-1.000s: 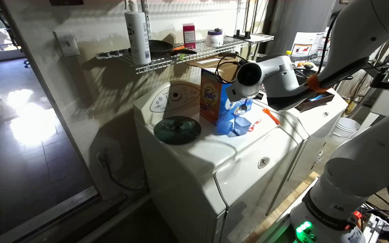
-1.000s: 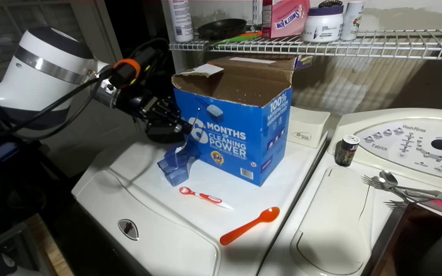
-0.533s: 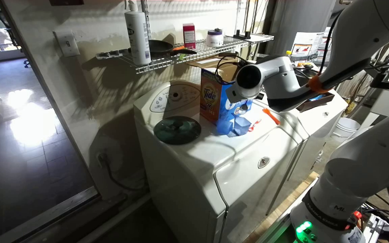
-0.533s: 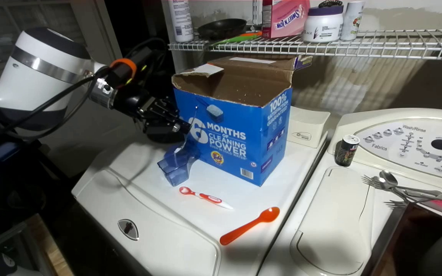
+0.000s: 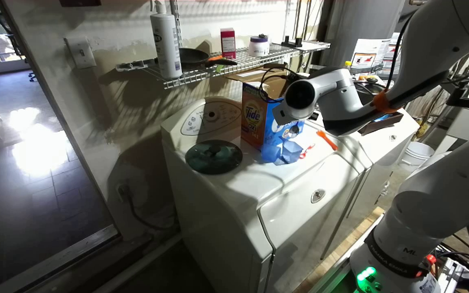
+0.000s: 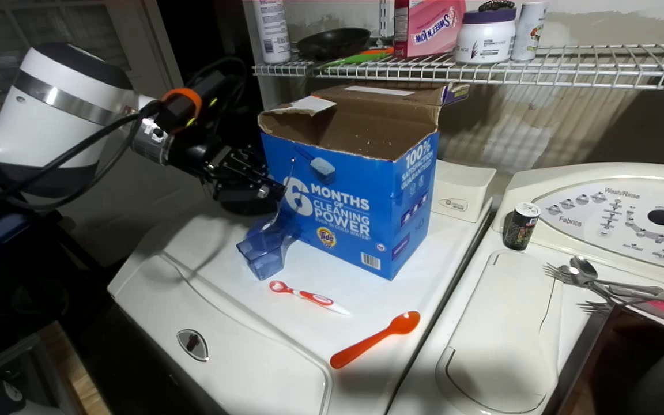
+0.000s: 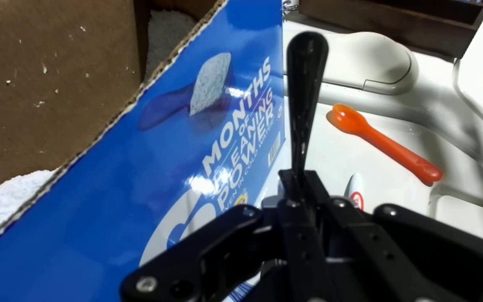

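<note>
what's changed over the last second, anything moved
The gripper, shut on a black utensil, shifted slightly toward the picture's left edge in an exterior view, the utensil along with it. No grasp or release shows. The box, orange spoon and red-white spoon stayed put.

My wrist view: black utensil [image 7: 307,75], lower end out of sight behind gripper [image 7: 297,181]; blue box [image 7: 111,188], partly beyond frame.

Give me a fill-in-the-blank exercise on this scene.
1. In the wrist view, the gripper holds a slim utensil that looks ____ in colour.
2. The blue face of the Tide box promises six months of cleaning ____.
3. The orange spoon lies near a smaller spoon coloured red and ____.
Missing words: black; power; white.
</note>
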{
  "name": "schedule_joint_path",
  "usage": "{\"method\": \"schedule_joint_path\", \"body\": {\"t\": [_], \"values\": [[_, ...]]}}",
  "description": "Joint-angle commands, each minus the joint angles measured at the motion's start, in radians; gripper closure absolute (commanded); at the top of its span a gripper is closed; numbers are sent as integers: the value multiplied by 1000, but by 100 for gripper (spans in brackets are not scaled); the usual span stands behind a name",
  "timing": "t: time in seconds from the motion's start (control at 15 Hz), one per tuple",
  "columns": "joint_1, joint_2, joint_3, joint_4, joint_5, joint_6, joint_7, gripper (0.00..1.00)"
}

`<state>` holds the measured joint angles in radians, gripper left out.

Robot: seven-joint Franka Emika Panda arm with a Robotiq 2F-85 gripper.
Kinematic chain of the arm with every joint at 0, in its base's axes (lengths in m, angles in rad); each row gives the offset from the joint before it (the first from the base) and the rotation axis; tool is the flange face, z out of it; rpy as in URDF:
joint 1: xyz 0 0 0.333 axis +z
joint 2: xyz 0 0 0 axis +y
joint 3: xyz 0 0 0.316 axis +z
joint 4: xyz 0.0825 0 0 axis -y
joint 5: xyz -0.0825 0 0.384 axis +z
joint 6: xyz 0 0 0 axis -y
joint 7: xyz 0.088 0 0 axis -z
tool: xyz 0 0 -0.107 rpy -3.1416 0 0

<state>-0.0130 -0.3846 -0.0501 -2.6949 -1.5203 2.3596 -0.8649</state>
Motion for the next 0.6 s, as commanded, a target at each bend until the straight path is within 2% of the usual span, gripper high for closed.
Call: {"method": "schedule_joint_path", "body": {"t": [0.0, 0.53], "values": [[15, -23, 8, -16, -40, -31, 39, 98], [19, -16, 10, -10, -39, -44, 52, 98]]}}
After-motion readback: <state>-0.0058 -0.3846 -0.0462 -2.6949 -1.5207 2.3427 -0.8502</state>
